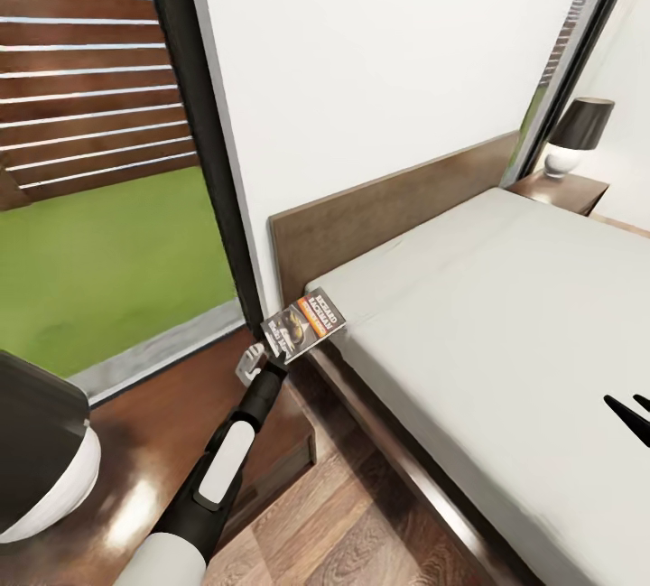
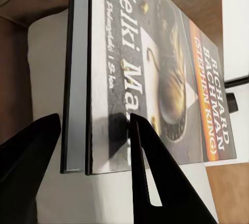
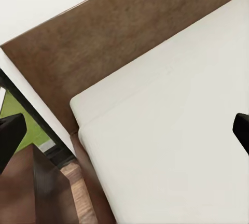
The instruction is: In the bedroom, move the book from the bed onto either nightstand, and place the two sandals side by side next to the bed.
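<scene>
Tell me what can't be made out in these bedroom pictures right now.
- Right pincer: head view's edge cuts it off, so only dark fingertips show; open or shut is unclear.
- Thin dark paperback book: in the left wrist view the left pincer finger covers part of its white title.
- Glossy reddish-brown nightstand: the head view's lower edge crops it.

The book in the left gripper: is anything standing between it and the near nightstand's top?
Nothing visible does. The left gripper holds the book at the mattress corner of the bed, just beyond the nightstand. The lamp stands toward the nightstand's near end, off the direct path.
</scene>
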